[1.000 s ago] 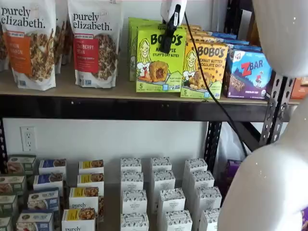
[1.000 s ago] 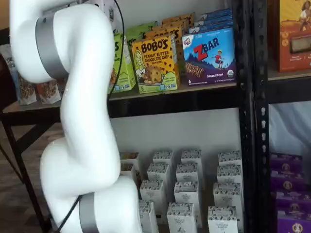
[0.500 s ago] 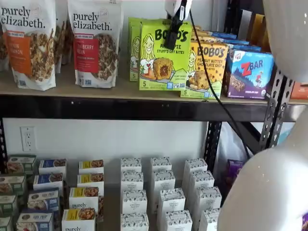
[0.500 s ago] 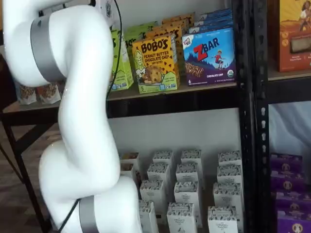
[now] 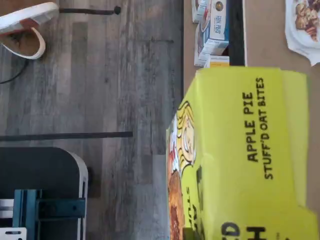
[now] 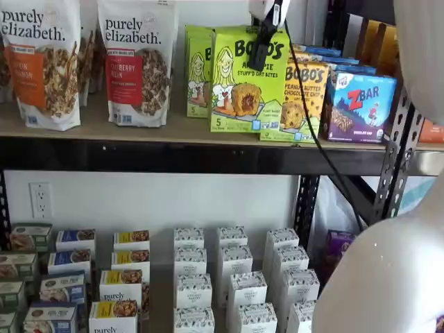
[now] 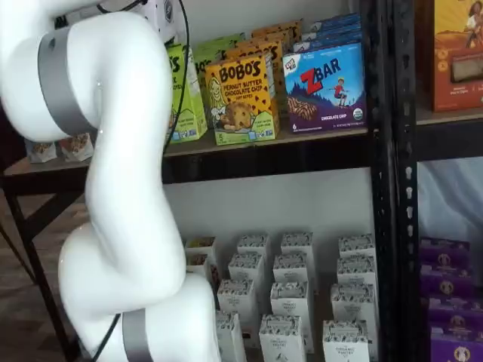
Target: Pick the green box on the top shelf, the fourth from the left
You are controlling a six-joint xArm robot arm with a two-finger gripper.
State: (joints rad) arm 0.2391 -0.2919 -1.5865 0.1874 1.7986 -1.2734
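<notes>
Wrist view reads "APPLE PIE STUFF'D OAT BITES" on the green box (image 5: pixel 245 160); gripper (image 6: pixel 266 43) pinches it.

Bright, even light throughout; soft focus, with the wrist view slightly blurred.

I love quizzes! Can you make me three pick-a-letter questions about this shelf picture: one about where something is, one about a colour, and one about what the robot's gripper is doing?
1. Where is the green box?
A. On the floor
B. At the top shelf, in front of the other green boxes
C. Among the small white cartons below

2. What colour is the ZBar box?
A. Blue and purple
B. Red
C. White

3. What is the gripper doing?
A. Hanging open, far from everything
B. Shut on the green box
C. Holding a granola bag

Answers:
1. B: it stands forward of its row at the shelf's front edge.
2. A: its front shows blue and purple.
3. B: the black fingers clasp the box's top.
</notes>
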